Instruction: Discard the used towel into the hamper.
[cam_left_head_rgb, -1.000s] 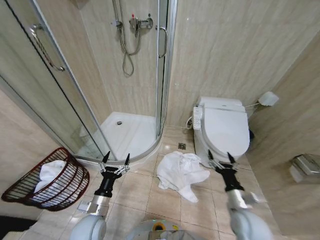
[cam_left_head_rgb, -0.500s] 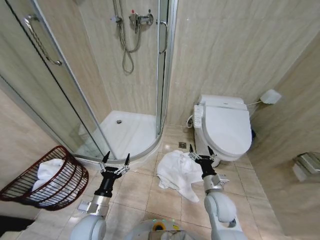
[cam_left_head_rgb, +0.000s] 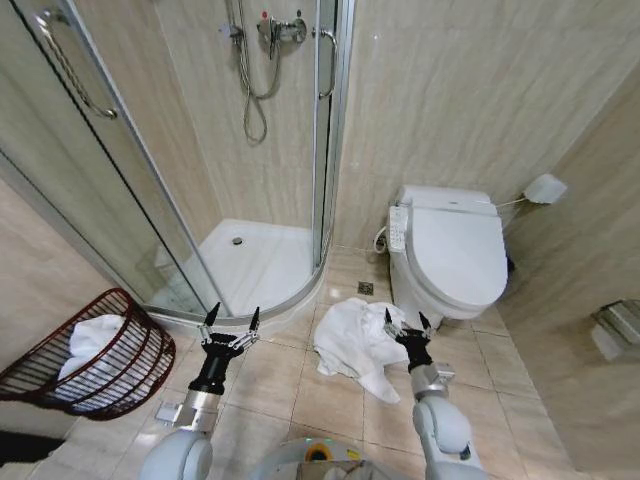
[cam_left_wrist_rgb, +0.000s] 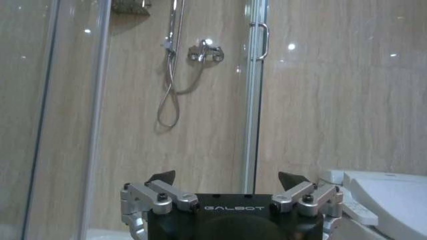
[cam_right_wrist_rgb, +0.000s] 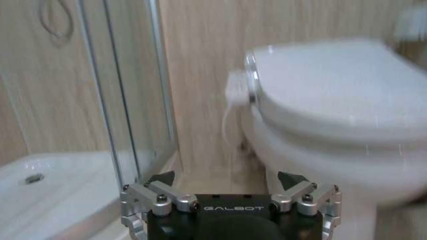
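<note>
So I've got the towel (cam_left_head_rgb: 360, 343) crumpled on the floor tiles between the shower (cam_left_head_rgb: 262, 265) and the toilet (cam_left_head_rgb: 455, 262). My right gripper (cam_left_head_rgb: 407, 322) hangs right over its right edge, fingers spread, nothing between them. The left gripper (cam_left_head_rgb: 231, 318) is also spread wide and empty, held near the shower's curb. The hamper (cam_left_head_rgb: 90, 357) sits tilted at far left by the glass door (cam_left_head_rgb: 90, 160), well apart from the towel, with white cloth inside it.

Wire-weave hamper (cam_left_head_rgb: 95, 355), soft cloth towel (cam_left_head_rgb: 358, 345), glossy tile floor (cam_left_head_rgb: 310, 400)
</note>
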